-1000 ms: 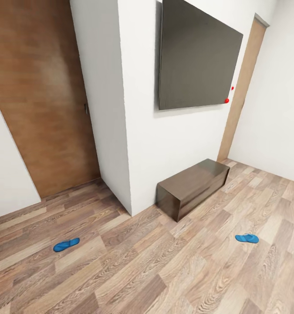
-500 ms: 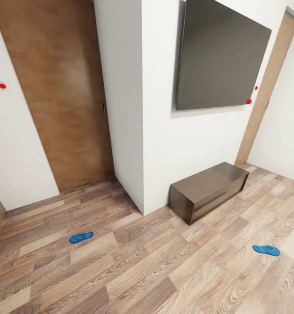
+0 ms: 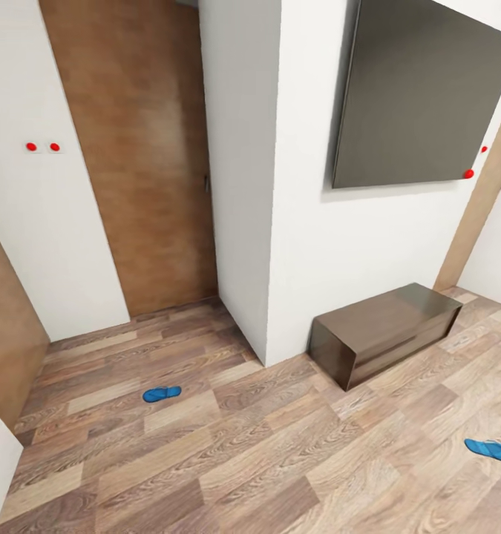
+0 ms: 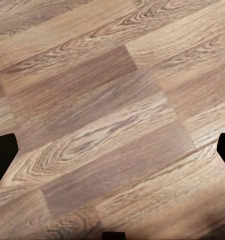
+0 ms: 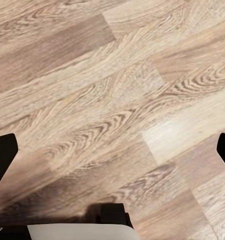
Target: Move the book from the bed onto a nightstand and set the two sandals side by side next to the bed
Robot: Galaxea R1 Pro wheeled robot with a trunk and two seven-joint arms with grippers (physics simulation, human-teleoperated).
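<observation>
White walls and a wood-plank floor [image 3: 265, 460] make up this corner of the bedroom, with a tan door [image 3: 142, 148] set back at the left. On the floor in front of that door lies one blue sandal [image 3: 162, 394], flat and on its own. Further right a white wall corner juts forward, and against it stands a long low dark cabinet [image 3: 387, 331] under a dark panel [image 3: 424, 96] on the wall. The second sandal [image 3: 491, 450] lies at the far right edge, well apart from the first. Bed, nightstand and book are not in these views.

Both wrist views look straight down at bare planks; the left gripper [image 4: 112, 150] and the right gripper [image 5: 112, 150] each have their jaws spread wide and hold nothing.

The step in hand looks like approaching a sandal. It would go best by squaring the base to the nearer one, lowering an arm and pinching the thin sole across its width. The jutting wall corner and the cabinet sit behind the line between the two sandals, so the route to the second is clear
</observation>
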